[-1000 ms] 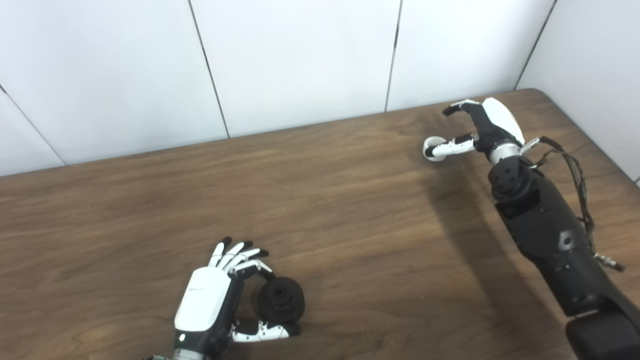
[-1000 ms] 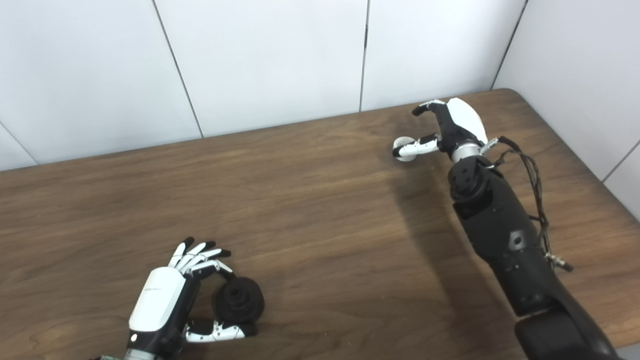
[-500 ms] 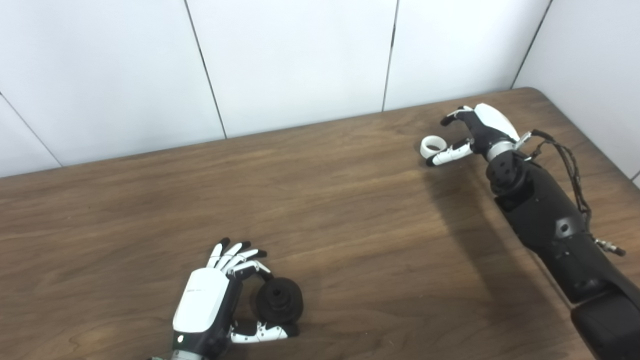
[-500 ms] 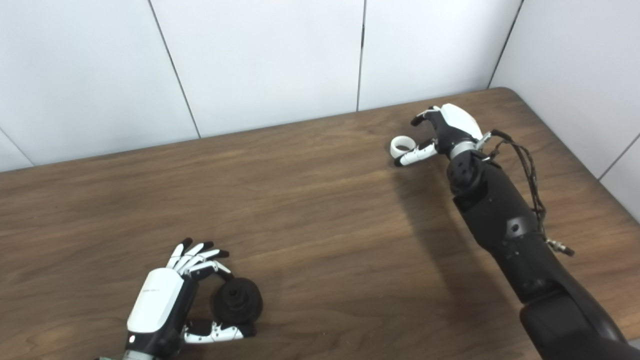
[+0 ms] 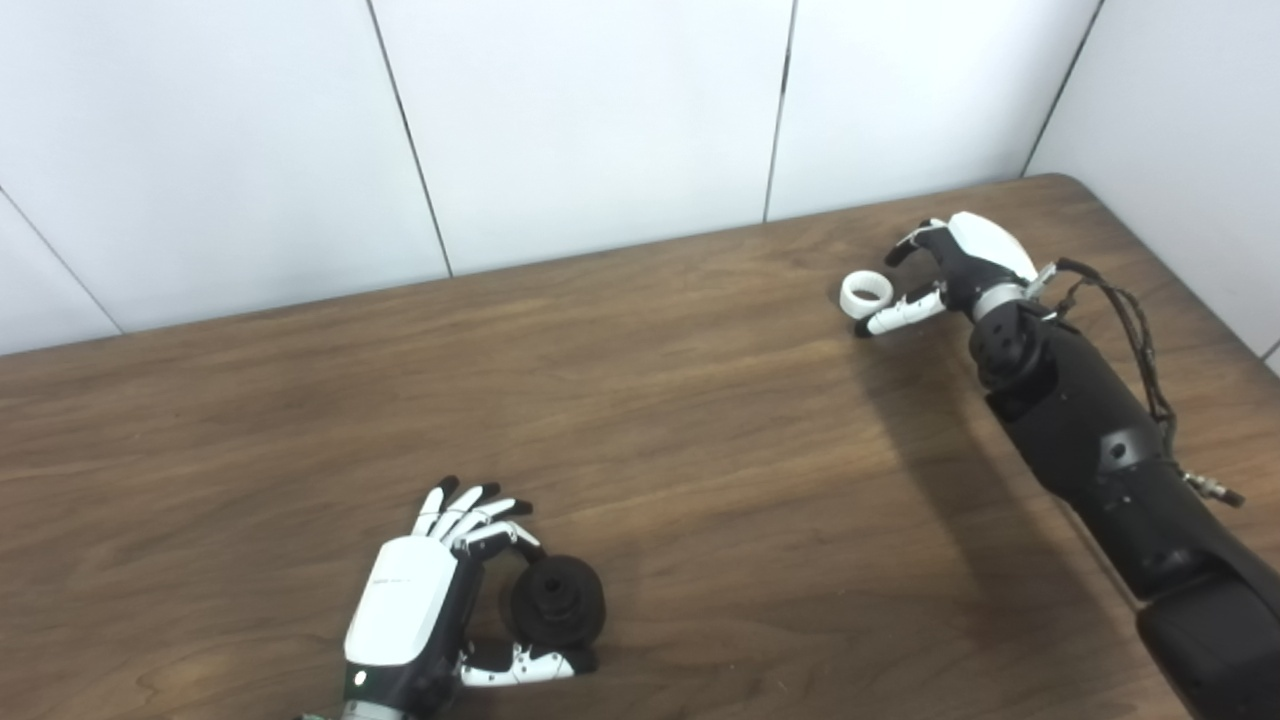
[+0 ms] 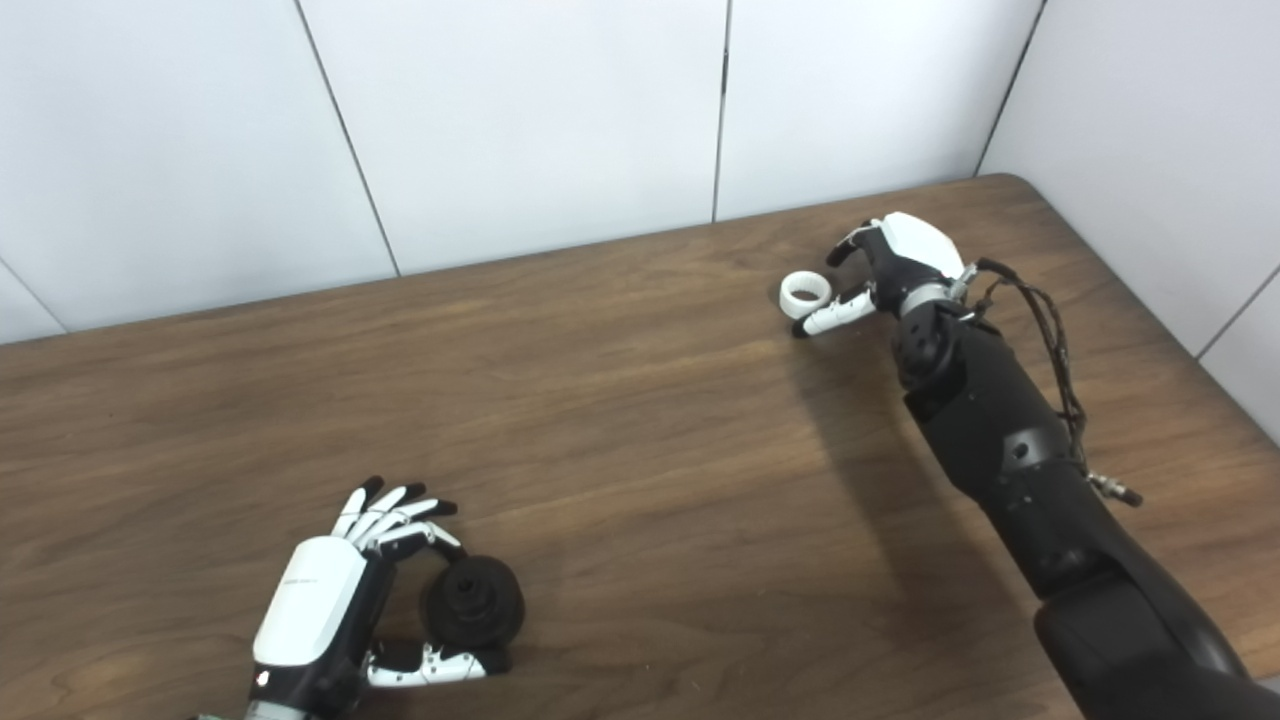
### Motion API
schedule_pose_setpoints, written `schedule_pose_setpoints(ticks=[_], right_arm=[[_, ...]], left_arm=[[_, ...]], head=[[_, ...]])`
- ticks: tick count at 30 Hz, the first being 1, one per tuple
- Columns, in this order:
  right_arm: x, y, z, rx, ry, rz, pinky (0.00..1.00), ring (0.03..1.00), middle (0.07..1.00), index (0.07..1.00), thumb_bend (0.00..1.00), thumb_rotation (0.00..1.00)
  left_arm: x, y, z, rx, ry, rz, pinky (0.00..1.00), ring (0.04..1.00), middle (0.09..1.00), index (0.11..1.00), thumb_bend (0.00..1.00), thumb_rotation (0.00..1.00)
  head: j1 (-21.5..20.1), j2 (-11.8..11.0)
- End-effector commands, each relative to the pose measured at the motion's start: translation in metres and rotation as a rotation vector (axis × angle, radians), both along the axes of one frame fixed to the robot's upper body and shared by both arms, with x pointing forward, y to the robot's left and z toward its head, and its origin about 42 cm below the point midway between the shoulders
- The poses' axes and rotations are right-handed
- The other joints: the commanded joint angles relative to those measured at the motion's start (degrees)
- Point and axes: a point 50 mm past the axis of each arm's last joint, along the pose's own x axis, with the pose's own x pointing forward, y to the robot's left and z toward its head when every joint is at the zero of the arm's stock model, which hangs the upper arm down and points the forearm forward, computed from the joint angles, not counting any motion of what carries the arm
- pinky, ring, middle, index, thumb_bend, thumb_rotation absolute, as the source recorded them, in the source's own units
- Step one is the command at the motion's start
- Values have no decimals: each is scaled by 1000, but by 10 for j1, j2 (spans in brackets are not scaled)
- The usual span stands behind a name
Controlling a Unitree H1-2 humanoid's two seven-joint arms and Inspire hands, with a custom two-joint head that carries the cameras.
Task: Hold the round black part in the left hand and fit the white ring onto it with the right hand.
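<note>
In the left eye view, the left hand point(image 5: 415, 615) lies low at the near edge of the wooden surface point(image 5: 640, 420), white back upward. Its thumb reaches along the near side of the round black part point(image 5: 556, 601) and one curled finger meets the part's far side, so the part sits cradled between them, resting on the surface; the other fingers fan out straight, away from it. The grip looks loose, a cupping more than a firm clamp. Toward the far right corner of the surface, the right hand point(image 5: 958, 270) hovers with its fingers curved downward and spread, holding nothing. The white ring point(image 5: 866, 294) lies flat on the surface just left of that hand, its hole facing up. The thumb stretches out along the ring's near side, and whether it touches the ring cannot be told. The right forearm point(image 5: 1090, 440), black with loose cables along it, casts a shadow to its left.

In the right eye view, the same layout shows from slightly to one side. The left hand point(image 6: 320, 610) cups the round black part point(image 6: 474, 603) near the near edge. The white ring point(image 6: 805, 293) lies near the far right corner, with the right hand point(image 6: 900, 262) spread and unclosed beside it, fingers arched above the ring's right side. Ring and black part are well apart, across the surface from each other.
</note>
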Motion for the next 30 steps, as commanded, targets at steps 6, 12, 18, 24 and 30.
schedule_pose_setpoints(ticks=[6,12,18,24,30], right_arm=[[16,1,31,-28,-94,0,998,1000,937,690,923,324],[18,3,32,-36,-93,14,1000,1000,939,690,916,335],[19,7,33,-24,-91,23,1000,1000,932,683,908,328],[20,11,33,-1,-96,29,1000,1000,932,673,893,323],[20,14,32,16,-102,39,1000,1000,919,647,888,308]], left_arm=[[-9,4,-12,-5,26,6,1000,895,793,485,522,48],[-10,3,-12,-3,25,0,1000,898,796,485,522,48],[-10,3,-12,3,29,-1,1000,902,797,485,522,49],[-10,3,-11,1,31,0,1000,901,796,485,522,49],[-10,3,-10,2,32,0,1000,903,795,485,522,49]], head=[[2,0],[2,0],[2,1],[1,2],[0,3]])
